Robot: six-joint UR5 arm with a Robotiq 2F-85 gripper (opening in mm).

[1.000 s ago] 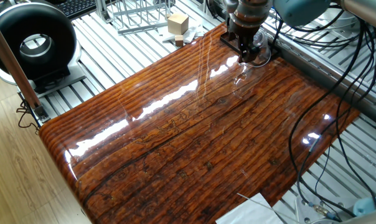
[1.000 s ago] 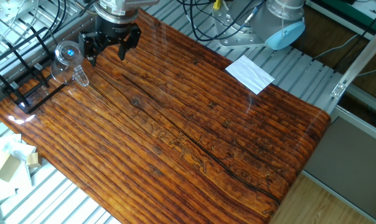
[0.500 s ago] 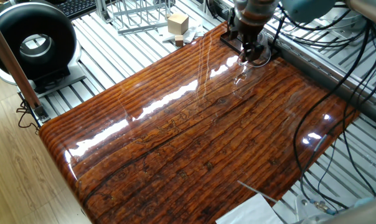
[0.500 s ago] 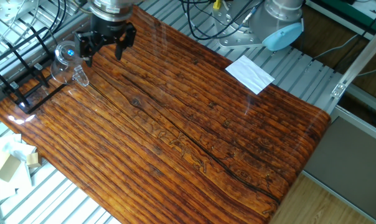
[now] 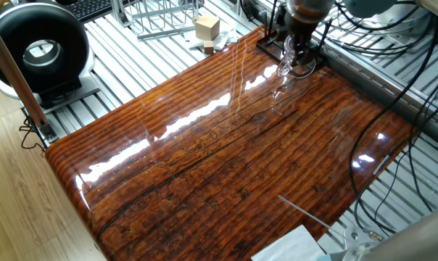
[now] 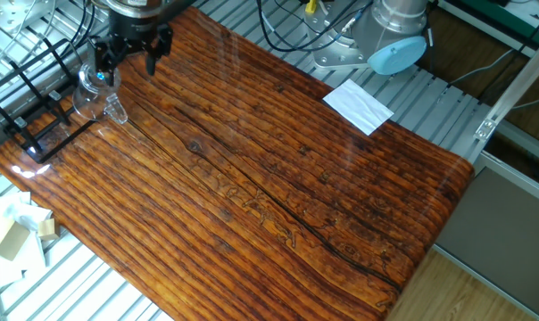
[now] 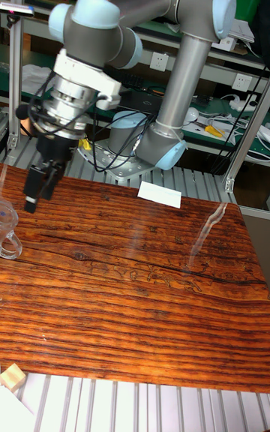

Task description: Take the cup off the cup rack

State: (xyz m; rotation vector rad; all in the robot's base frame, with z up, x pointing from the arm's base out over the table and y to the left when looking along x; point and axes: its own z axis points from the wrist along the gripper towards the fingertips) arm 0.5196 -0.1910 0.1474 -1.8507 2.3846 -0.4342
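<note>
The cup (image 6: 93, 89) sits at the far left corner of the table (image 6: 278, 187), tilted on the black rack (image 6: 33, 107), with its handle pointing toward the wood. The gripper (image 6: 127, 53) hovers just beside it, on the far right of it – its fingers are spread apart and hold nothing. The rest of the table is open room, except for a white paper (image 6: 359, 105) near the far edge. In the tall fixed view the cup (image 7: 7, 229) is cut by the left border. I cannot see anything inside it.
</note>
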